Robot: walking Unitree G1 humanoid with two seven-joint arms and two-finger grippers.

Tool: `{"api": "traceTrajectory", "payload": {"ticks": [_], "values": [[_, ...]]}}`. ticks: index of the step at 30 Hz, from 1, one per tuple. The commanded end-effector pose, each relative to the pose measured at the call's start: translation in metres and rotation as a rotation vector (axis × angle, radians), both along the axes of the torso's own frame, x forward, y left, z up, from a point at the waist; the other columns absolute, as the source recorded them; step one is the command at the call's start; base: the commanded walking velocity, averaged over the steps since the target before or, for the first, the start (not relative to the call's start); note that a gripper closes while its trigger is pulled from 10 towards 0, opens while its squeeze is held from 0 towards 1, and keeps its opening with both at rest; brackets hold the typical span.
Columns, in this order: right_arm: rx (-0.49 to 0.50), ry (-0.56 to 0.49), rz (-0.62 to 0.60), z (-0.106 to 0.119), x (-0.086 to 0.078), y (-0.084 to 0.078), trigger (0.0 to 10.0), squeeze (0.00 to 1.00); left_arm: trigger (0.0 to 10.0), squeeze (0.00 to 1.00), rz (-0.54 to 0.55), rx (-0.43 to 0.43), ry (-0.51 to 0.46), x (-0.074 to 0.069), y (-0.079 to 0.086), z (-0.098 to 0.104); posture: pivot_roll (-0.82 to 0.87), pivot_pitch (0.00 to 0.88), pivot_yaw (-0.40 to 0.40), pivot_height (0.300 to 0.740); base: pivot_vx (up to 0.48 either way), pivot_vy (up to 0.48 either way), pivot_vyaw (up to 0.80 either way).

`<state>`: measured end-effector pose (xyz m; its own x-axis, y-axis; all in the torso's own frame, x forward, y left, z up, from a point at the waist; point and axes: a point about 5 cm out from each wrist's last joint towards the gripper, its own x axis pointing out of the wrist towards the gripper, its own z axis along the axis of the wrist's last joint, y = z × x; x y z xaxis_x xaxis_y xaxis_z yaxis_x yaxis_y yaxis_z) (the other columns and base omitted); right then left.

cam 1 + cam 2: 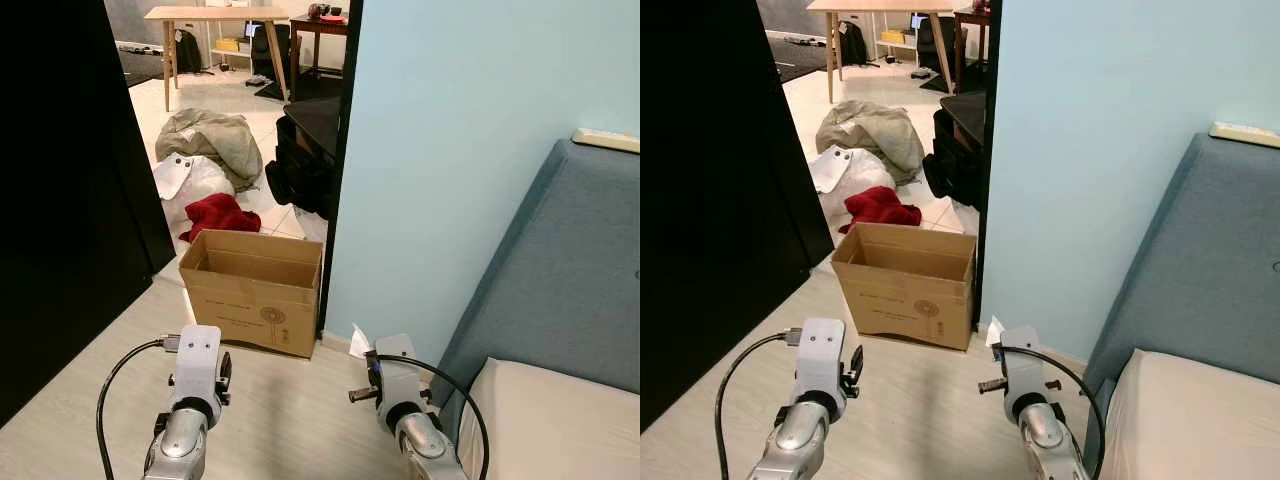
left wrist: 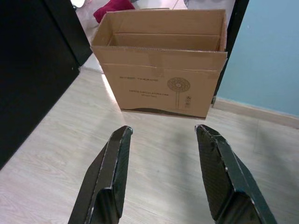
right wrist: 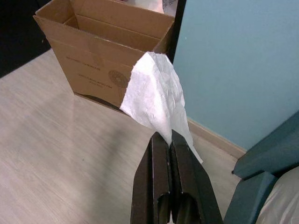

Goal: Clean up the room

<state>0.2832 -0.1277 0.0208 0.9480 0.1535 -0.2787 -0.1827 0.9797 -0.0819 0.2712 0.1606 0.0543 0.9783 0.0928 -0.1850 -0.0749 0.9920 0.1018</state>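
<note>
Right wrist view gives away what the head views barely hint at: the right gripper [image 3: 169, 140] has its 2 fingers pinched tight on 1 white tissue [image 3: 156, 95], held just short of the 1 open cardboard box [image 1: 256, 283]. The left gripper [image 2: 162, 135] hangs spread wide with nothing in it, over bare wood floor [image 1: 270, 400] in front of the box. The box sits at the doorway, right by the blue wall [image 1: 450, 150] edge, with 1 red cloth [image 1: 218, 213] on the tiles behind it.

An open cardboard box [image 1: 255, 287] stands on the floor [image 1: 290, 410] beside a doorway.

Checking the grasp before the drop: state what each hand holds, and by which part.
The right hand pinches a crumpled white paper tissue by its lower edge. The left hand is open, holding nothing.
</note>
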Motion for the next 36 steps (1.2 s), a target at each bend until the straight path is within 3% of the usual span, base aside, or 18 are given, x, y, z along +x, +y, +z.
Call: {"api": "traceTrajectory", "payload": {"ticks": [1, 36], "values": [[0.010, 0.016, 0.004, -0.0022, -0.0015, 0.0014, 10.0, 0.00, 10.0, 0.00, 0.003, 0.006, -0.002, -0.0023, 0.0025, -0.0011, 0.04, 0.089, -0.020, 0.721, 0.405, 0.000, 0.00], [0.016, 0.024, 0.021, -0.0030, -0.0008, 0.0058, 10.0, 0.00, 10.0, 0.00, 0.000, 0.014, -0.014, -0.0036, 0.0068, 0.0015, 0.05, 0.084, -0.020, 0.721, 0.405, 0.000, 0.00]]}}
